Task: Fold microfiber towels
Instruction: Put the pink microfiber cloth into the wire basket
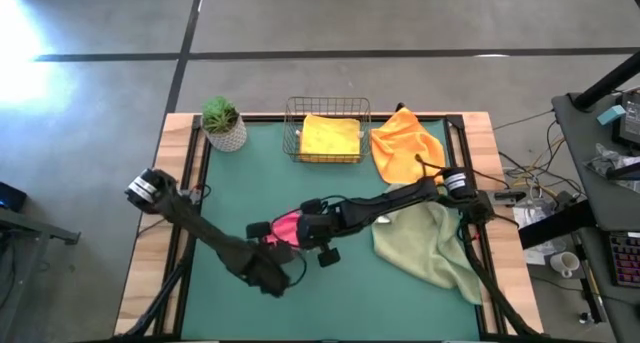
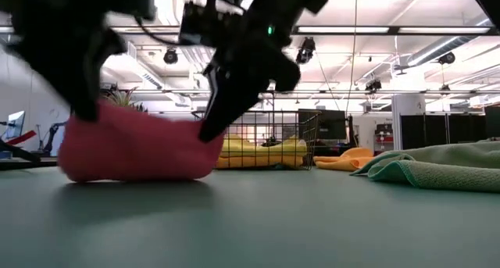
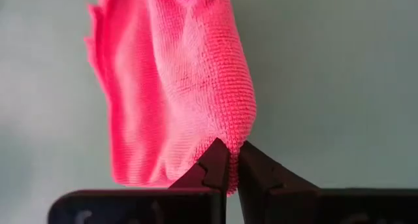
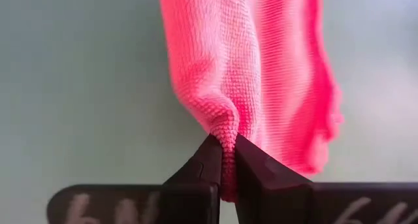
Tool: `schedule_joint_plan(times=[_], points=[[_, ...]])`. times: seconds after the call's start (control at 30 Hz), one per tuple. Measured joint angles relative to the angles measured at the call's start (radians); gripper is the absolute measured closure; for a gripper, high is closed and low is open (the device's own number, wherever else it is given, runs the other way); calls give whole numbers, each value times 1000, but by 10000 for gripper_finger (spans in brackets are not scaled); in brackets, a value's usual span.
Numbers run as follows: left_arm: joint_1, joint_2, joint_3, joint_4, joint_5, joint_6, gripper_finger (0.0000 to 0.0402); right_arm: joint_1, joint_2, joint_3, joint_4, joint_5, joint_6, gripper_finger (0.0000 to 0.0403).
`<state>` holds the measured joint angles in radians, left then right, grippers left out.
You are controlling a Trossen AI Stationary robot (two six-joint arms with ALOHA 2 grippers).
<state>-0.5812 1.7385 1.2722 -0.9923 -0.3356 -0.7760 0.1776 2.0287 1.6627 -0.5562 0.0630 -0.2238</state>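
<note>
A pink microfiber towel hangs bunched just over the middle of the green table, and it also shows in the low view. My left gripper is shut on its left end. My right gripper is shut on its right end. A sage green towel lies spread at the right. An orange towel lies crumpled at the far right. A yellow towel lies folded in the wire basket. No teal towel or second orange towel is in view. My left gripper pinches a rounded, folded end of the pink towel between its two fingertips, slanting down from the near left. The towel's underside hangs just over the table, with several layers hanging loose beyond the fingers. My right gripper pinches a small gathered fold at the towel's other end between its two fingertips, slanting down from the right. This end is held low over the table, and the cloth between the two grippers is slack.
A small potted plant stands at the far left corner. The wire basket is at the far middle. Bare green table lies at the near middle and on the left. A raised frame borders the mat.
</note>
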Motion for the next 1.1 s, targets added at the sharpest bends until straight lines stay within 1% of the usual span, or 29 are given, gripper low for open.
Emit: schedule_joint_plan(times=[0.07,0.2,0.37,0.47,0.53,0.63,0.8,0.97,1.1], points=[[22,-24,19,2,5,32,399,1,-27,9,-50,0,16,394],[65,-60,56,-35,5,103,399,1,-100,5,-78,2,28,394],[119,-96,88,-67,3,196,400,-2,-196,-17,-100,35,45,394],[155,-109,99,-75,-9,264,400,-7,-250,-23,-107,84,59,394],[181,-118,113,-73,-41,307,400,-14,-288,-25,-126,116,82,394],[225,-126,148,-73,-129,384,400,-29,-337,-27,-145,160,127,394],[315,-150,227,-71,-242,569,400,-56,-391,-29,-157,205,157,394],[419,-175,284,-67,-252,745,400,-100,-434,-29,-201,272,175,394],[499,-183,319,-48,-252,876,400,-150,-461,-29,-209,285,173,394]])
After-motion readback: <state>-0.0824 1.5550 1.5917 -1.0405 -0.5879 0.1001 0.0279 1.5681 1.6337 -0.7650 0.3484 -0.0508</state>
